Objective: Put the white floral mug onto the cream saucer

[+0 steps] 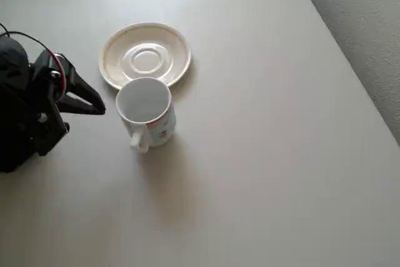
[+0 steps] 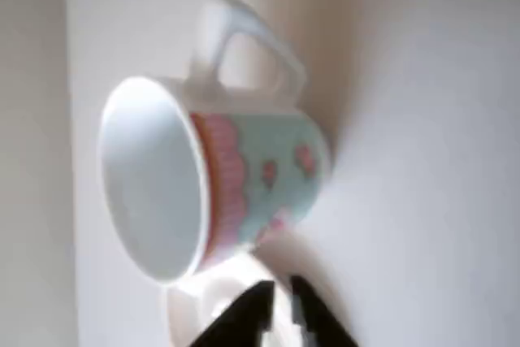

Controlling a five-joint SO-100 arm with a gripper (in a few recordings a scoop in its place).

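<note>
My black claw [image 1: 94, 105] sits at the overhead view's left edge, its pointed tips drawn together on nothing. Just right of it, the glossy white floral mug [image 1: 145, 112] stands upright on the matte pale counter [image 1: 269, 154], handle toward the lower frame. Beyond, touching its rim, lies the round cream saucer [image 1: 145, 54].

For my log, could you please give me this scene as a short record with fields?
mug: white floral mug upright on the table, handle toward the picture's bottom in the overhead view
saucer: cream saucer just behind the mug, nothing on it
claw: claw left of the mug, clear of it, holding nothing
task state: mug not yet on saucer
</note>
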